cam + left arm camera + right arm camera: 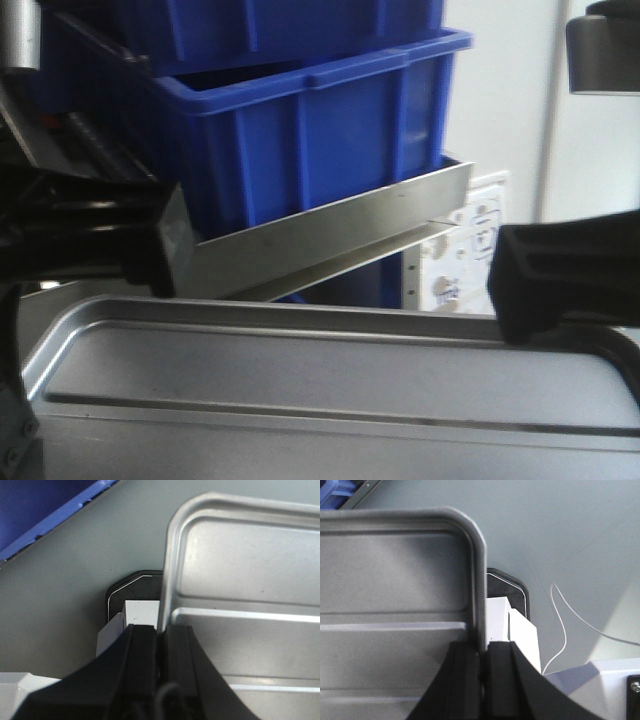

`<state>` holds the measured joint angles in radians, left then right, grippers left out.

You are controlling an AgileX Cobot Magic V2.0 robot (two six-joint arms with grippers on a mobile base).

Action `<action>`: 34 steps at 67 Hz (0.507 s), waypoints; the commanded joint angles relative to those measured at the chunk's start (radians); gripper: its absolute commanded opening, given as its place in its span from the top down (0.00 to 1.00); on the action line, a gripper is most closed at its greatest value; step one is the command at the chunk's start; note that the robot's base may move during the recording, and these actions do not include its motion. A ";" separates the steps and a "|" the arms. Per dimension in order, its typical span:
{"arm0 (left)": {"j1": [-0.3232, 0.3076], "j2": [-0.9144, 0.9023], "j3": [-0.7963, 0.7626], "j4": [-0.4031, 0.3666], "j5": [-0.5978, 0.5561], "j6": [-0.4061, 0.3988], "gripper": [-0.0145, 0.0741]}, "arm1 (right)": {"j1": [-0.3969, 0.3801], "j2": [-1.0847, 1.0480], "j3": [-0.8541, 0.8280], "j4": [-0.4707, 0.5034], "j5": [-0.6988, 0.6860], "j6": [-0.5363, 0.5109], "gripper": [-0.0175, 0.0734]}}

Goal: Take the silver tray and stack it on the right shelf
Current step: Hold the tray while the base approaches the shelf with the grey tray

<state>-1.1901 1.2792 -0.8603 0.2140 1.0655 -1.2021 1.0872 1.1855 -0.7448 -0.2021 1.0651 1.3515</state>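
Observation:
The silver tray (pixel 330 390) fills the lower front view, shiny, with a rolled rim and a long ridge across its base. It is held up in the air between both arms. My left gripper (pixel 161 632) is shut on the tray's left rim (pixel 167 580). My right gripper (pixel 482 650) is shut on the tray's right rim (pixel 479 570). In the front view parts of the left arm (pixel 170 240) and the right arm (pixel 560 280) show as black blocks at the tray's two ends. The right shelf's roller tracks are out of view; only a slanted steel rail (pixel 340 225) shows behind the tray.
Blue plastic bins (pixel 300 120) stand stacked behind the slanted rail, close behind the tray. A white labelled panel (pixel 470 250) is at the back right. Grey floor (pixel 60 580) lies below, with a thin white cable (pixel 560 625) on the right.

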 commanded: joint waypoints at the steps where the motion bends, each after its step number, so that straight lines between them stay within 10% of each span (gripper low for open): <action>1: -0.001 -0.022 -0.013 0.069 0.273 -0.010 0.95 | -0.007 -0.020 -0.015 -0.057 0.229 -0.002 0.73; 34: -0.001 -0.022 -0.013 0.069 0.273 -0.010 0.95 | -0.007 -0.020 -0.015 -0.057 0.229 -0.002 0.73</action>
<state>-1.1901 1.2792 -0.8603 0.2140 1.0655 -1.2021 1.0872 1.1855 -0.7448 -0.2021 1.0651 1.3515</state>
